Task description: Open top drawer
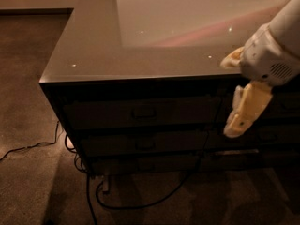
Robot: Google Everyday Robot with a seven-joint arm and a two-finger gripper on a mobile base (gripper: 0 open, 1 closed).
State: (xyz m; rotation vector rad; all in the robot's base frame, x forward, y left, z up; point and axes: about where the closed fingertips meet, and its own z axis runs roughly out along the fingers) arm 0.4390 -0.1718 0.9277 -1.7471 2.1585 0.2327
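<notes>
The top drawer (140, 114) is the uppermost dark front under the cabinet's glossy top, with a small rectangular pull (144, 112) at its centre. It sits flush with the cabinet front, closed. My gripper (240, 120), pale yellow under a white wrist, hangs pointing down in front of the cabinet's right part. It is level with the top drawer front, well to the right of the pull, and touches nothing that I can see.
Two shallower drawer fronts (145, 145) lie below the top one. A black cable (154, 201) hangs down the front and loops on the floor. Another cable (28, 147) runs off left. The cabinet top (93, 46) juts out above the drawers.
</notes>
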